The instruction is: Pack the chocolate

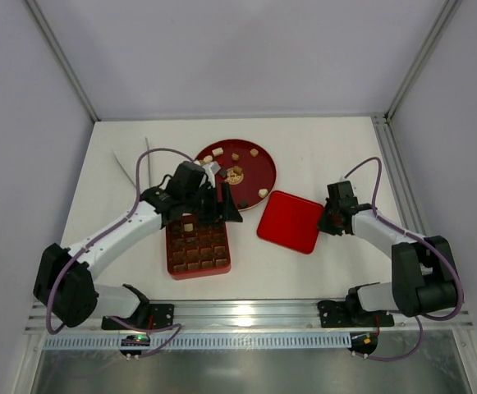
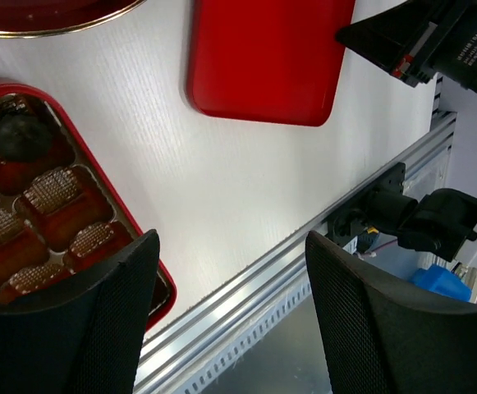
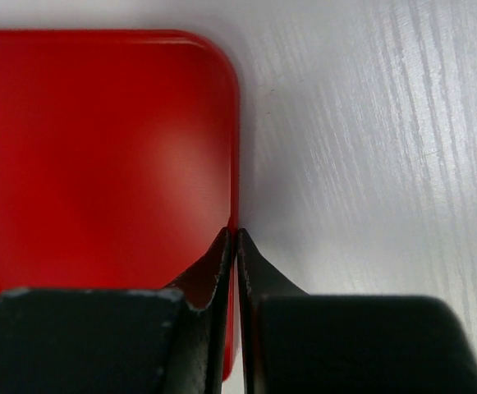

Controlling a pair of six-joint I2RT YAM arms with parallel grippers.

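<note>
Several tan and cream chocolate pieces lie on a round red plate. The square red grid tray sits in front of the plate. It holds a tan piece, and a dark piece shows in the left wrist view. My left gripper is open and empty, hovering over the tray's far right corner. My right gripper is shut on the right rim of the flat red lid. The wrist view shows its tips pinching that rim.
An aluminium rail runs along the table's near edge. White enclosure walls stand at the back and sides. A thin white strip lies at the far left. The right arm's gripper body shows in the left wrist view beside the lid.
</note>
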